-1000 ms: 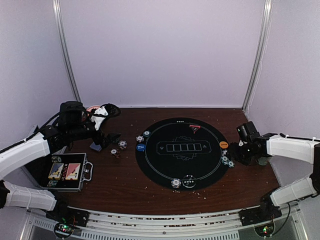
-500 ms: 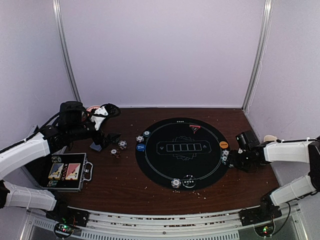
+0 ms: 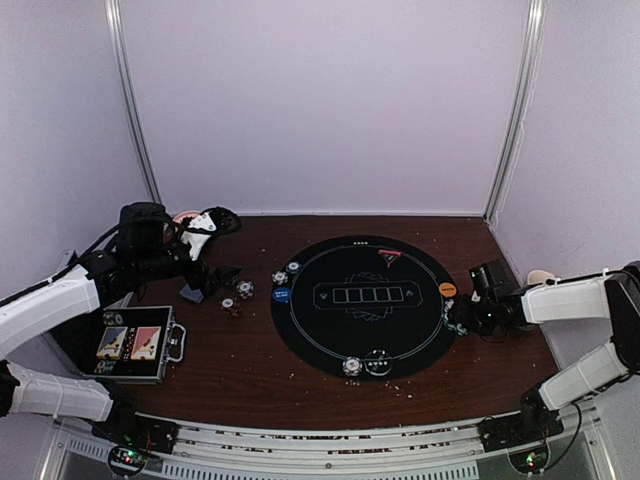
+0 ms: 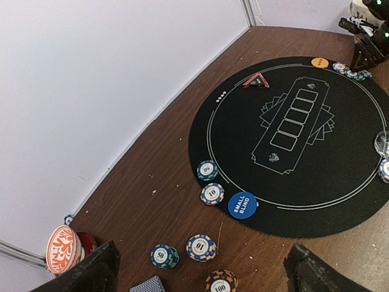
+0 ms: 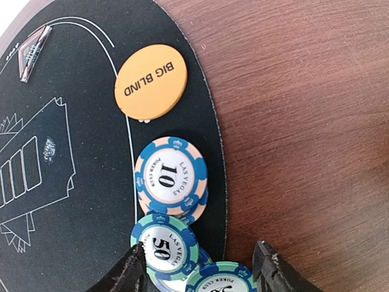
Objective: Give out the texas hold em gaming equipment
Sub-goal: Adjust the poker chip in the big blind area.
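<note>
Right gripper (image 5: 197, 275) open over placed striped poker chips (image 5: 171, 177)
Several loose chips (image 4: 201, 247) beside black round mat (image 4: 316, 207) remain undistributed

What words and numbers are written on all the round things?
"BIG BLIND": orange button.
"SMALL BLIND": blue button.
"10", "LAS VEGAS POKER CLUB": peach-and-blue chip.
"50", "LAS VEGAS": teal chip.
"100": orange-striped chip.
Red-triangle button and card packs: too small to read.
</note>
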You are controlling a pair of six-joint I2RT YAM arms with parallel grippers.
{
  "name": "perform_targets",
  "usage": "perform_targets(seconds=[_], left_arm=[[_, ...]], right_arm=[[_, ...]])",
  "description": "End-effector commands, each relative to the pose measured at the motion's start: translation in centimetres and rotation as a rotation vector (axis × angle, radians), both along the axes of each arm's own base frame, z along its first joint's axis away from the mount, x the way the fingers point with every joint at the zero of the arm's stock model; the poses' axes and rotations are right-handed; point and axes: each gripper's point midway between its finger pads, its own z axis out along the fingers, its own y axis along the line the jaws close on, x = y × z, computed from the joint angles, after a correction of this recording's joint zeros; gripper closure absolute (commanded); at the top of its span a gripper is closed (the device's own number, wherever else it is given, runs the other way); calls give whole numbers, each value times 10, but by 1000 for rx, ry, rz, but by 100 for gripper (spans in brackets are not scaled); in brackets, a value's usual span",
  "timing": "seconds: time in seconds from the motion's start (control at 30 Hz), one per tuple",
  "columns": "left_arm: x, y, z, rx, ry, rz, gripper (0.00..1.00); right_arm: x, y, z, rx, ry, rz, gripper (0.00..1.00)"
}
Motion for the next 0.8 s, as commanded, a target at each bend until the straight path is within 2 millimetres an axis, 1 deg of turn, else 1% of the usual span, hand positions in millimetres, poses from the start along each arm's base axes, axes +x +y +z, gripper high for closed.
perform_targets(seconds=[0.0, 0.03, 0.17, 0.3, 0.43, 0.77], left_arm=[[6, 2, 7, -25, -34, 20, 2], [6, 2, 7, -25, -34, 21, 2], [6, 3, 8, -25, -35, 22, 2], [5, 2, 8, -26, -36, 20, 2], [5, 2, 9, -27, -36, 19, 2], [6, 2, 7, -24, -33, 20, 2]], right_arm=[[-33, 6, -23, 39, 128, 44, 40], [-33, 5, -21, 34, 124, 46, 39], [-34, 1, -13, 7, 115, 49, 29], [-41, -4, -11, -10, 127, 46, 27], [-49, -6, -16, -16, 146, 52, 30], [-50, 4, -27, 29, 151, 87, 48]])
